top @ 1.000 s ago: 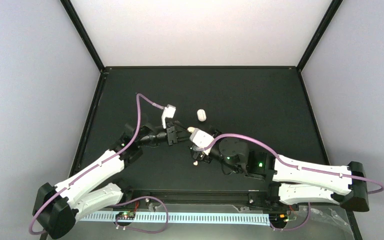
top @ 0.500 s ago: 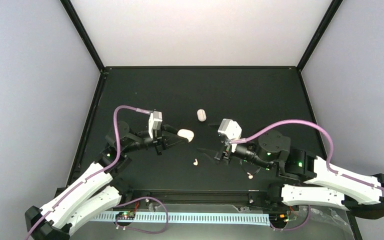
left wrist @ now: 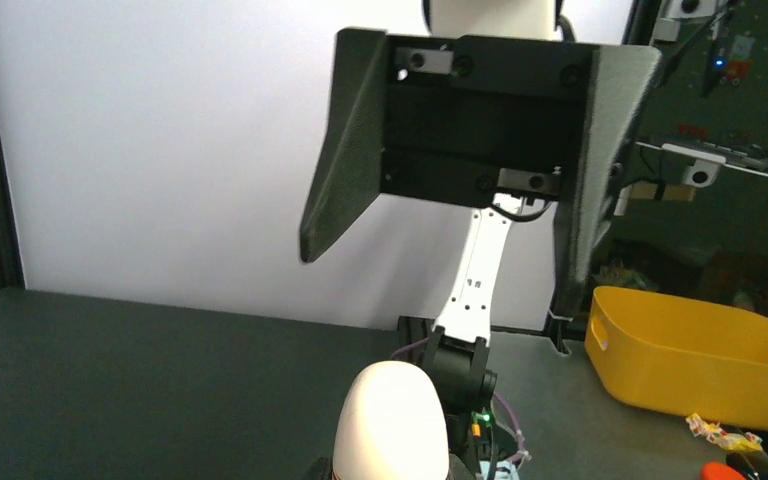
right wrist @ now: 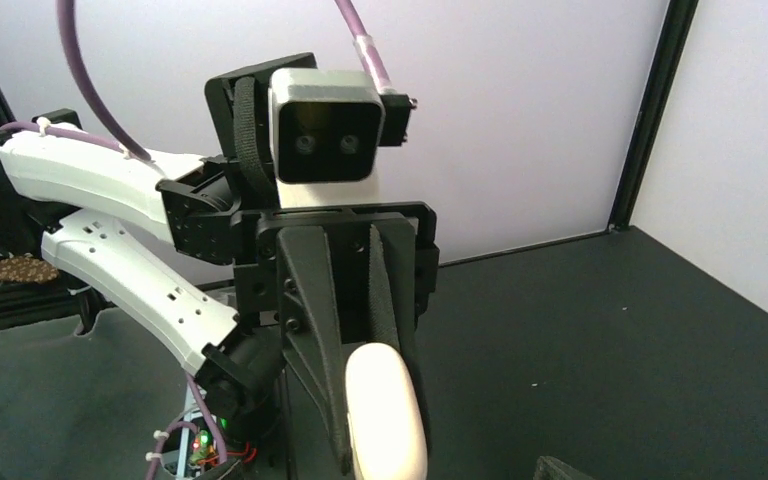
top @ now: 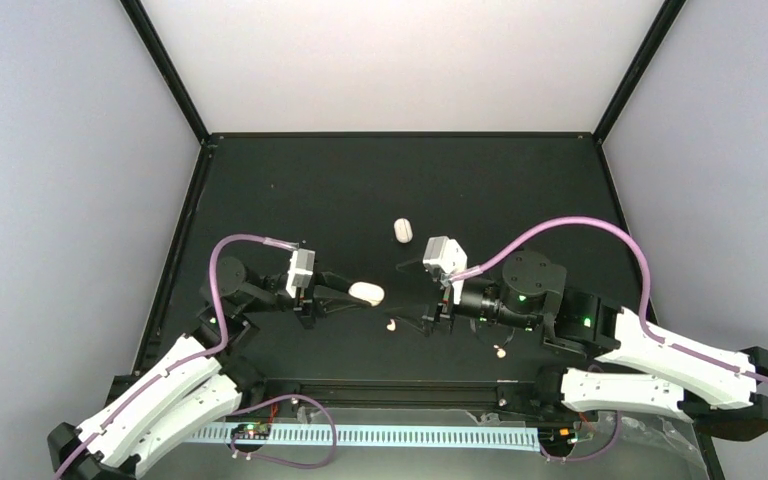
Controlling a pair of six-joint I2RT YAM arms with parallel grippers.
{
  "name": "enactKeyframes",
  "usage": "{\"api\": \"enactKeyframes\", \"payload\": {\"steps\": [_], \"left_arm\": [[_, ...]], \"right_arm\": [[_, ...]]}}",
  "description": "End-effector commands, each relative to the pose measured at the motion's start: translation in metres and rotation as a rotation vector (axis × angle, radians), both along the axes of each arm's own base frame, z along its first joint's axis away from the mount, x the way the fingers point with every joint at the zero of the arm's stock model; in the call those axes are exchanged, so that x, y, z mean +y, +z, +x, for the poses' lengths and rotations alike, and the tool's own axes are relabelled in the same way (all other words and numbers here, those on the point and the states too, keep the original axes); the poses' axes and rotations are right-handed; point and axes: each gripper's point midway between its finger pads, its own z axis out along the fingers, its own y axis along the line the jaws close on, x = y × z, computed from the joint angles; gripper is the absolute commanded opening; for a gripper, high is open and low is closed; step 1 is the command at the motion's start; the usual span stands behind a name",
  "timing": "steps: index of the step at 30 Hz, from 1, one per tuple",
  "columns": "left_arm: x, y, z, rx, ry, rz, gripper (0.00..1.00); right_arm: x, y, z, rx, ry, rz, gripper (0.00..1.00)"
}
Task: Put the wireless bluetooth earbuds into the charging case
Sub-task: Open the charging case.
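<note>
The charging case [top: 367,293], glossy white and pill-shaped, is clamped by my left gripper [top: 352,294] just above the table. It fills the bottom of the left wrist view [left wrist: 390,425] and stands between the left fingers in the right wrist view [right wrist: 386,412]. My right gripper [top: 416,297] faces the case from the right with its jaws spread wide and nothing between them; the left wrist view shows its fingers [left wrist: 345,160] far apart. One earbud [top: 391,324] lies on the mat below the gap between the grippers. A second earbud [top: 500,351] lies near the right arm.
A small white rounded object [top: 403,231] lies on the black mat behind the grippers. Purple cables [top: 560,225] arch over both arms. Black frame posts and pale walls bound the mat. A yellow bin [left wrist: 695,355] sits beyond the table in the left wrist view.
The left arm has drawn back to the left with the case. The right gripper pulled away to the right, then edged back toward the case, jaws apart.
</note>
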Motion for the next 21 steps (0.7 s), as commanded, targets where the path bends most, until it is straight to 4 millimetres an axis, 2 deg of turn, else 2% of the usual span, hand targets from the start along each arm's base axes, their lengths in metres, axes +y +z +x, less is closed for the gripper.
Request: {"api": "enactKeyframes", "payload": {"steps": [1,11,21], "left_arm": [[0.004,0.02,-0.017,-0.142,-0.039,-0.055,0.02],[0.008,0.03,-0.026,-0.207,-0.043,-0.07,0.02],[0.009,0.027,-0.032,-0.249,-0.04,-0.049,0.02]], "right_arm": [[0.007,0.005,0.0,0.037,0.015,0.023,0.75],[0.02,-0.003,0.018,0.078,-0.063,-0.009,0.75],[0.01,-0.002,0.045,0.09,-0.237,0.009,0.71]]}}
